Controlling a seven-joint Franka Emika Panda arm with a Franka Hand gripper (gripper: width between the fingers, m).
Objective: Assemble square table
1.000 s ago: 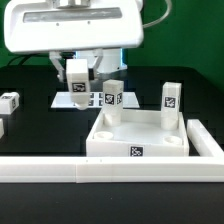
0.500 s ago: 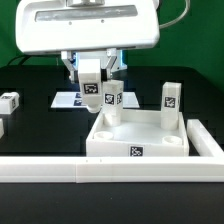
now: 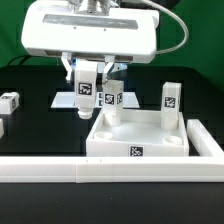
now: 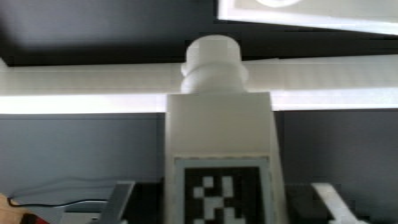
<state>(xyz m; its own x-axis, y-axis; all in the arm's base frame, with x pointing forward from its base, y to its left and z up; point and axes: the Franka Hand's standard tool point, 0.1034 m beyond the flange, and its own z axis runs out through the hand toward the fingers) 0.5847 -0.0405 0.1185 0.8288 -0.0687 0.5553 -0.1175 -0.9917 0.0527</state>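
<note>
The square table slab [image 3: 138, 137] lies rim up at the exterior view's centre right, with a tag on its near edge. Two tagged white legs stand in its far corners, one at the left [image 3: 114, 100] and one at the right [image 3: 171, 100]. My gripper [image 3: 87, 82] is shut on a third leg [image 3: 87, 95] and holds it upright in the air, just left of the slab's far left corner. In the wrist view this leg [image 4: 221, 120] fills the middle, with its tag between my fingers [image 4: 125, 198]. Its round peg points away from me.
A loose tagged leg [image 3: 10, 101] lies at the exterior view's far left. The marker board [image 3: 64, 100] lies flat behind the held leg. A long white rail [image 3: 100, 170] runs along the front and up the right side of the slab.
My gripper has moved toward the exterior view's right with the leg in it. It now hangs closer to the slab's far left corner and a little lower.
</note>
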